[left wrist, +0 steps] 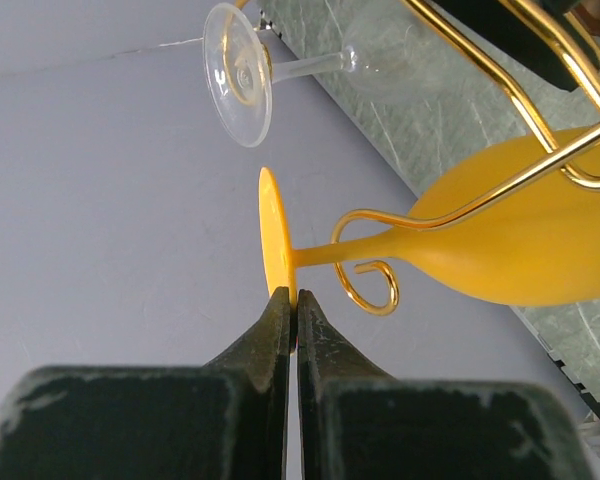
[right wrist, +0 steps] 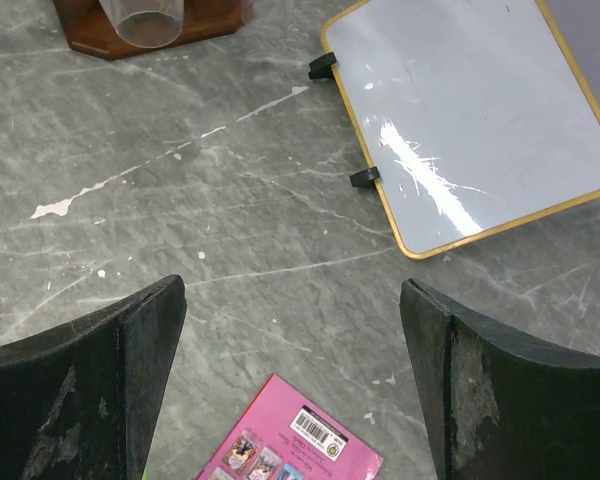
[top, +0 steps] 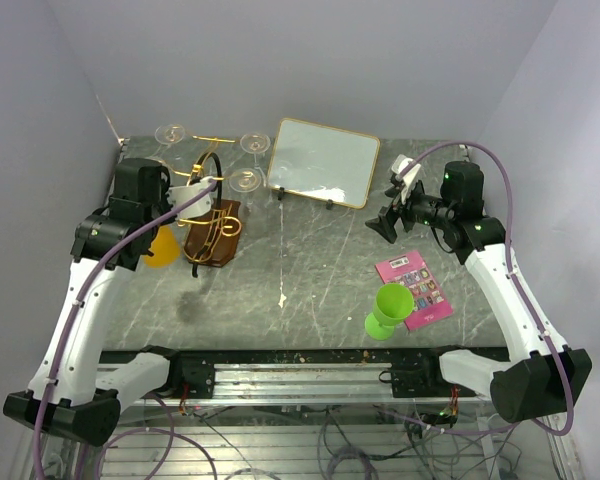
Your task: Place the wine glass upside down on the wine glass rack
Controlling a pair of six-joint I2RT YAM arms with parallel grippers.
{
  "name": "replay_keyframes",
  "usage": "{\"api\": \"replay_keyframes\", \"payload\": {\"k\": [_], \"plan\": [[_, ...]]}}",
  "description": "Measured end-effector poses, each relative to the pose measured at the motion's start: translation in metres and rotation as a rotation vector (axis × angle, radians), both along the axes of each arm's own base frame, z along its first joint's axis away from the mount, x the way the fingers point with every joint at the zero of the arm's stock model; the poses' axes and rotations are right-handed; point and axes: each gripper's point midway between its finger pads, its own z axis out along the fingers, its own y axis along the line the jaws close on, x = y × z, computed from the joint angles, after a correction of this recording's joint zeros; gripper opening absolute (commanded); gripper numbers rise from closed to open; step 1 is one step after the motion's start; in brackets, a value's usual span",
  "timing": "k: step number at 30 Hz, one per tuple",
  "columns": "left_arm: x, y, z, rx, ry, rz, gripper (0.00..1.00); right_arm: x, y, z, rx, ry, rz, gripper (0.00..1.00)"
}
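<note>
Left gripper (left wrist: 292, 298): fingers pressed almost flat together, only a hairline slit between them. The thin lower rim of the foot of the yellow wine glass (left wrist: 520, 240) sits right at the fingertips and appears pinched there, though the contact itself is too fine to confirm. In the left wrist view the glass's stem lies inside a curled gold arm of the wine glass rack (top: 217, 222), with the foot on the near side of the scroll and the bowl on the far side, against other gold wires. In the top external view the rack stands at upper left of the table (top: 310, 260) on its dark wooden base (top: 205, 250), and the yellow bowl shows just left of that base, partly under the left arm. Clear glasses (top: 246, 181) hang on other arms of the rack. Right gripper (right wrist: 290, 300): fingers spread wide and holding nothing, poised above bare table at upper right, well apart from the rack. A gold-framed white board (top: 323, 162) stands at upper centre. A pink booklet (top: 416, 288) lies at lower right, with a green cup (top: 388, 308) touching its left edge.
</note>
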Motion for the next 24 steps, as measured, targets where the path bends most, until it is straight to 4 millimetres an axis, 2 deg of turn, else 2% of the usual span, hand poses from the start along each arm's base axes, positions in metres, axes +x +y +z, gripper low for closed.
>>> {"api": "replay_keyframes", "payload": {"k": [17, 24], "plan": [[0.003, 0.011, -0.002, 0.047, -0.017, 0.058, 0.07, 0.0, 0.0, -0.001, -0.005, -0.005, 0.003, 0.88], [0.003, 0.015, -0.009, 0.074, -0.004, 0.079, 0.07, 0.0, 0.0, -0.002, -0.006, -0.003, 0.003, 0.88]]}}
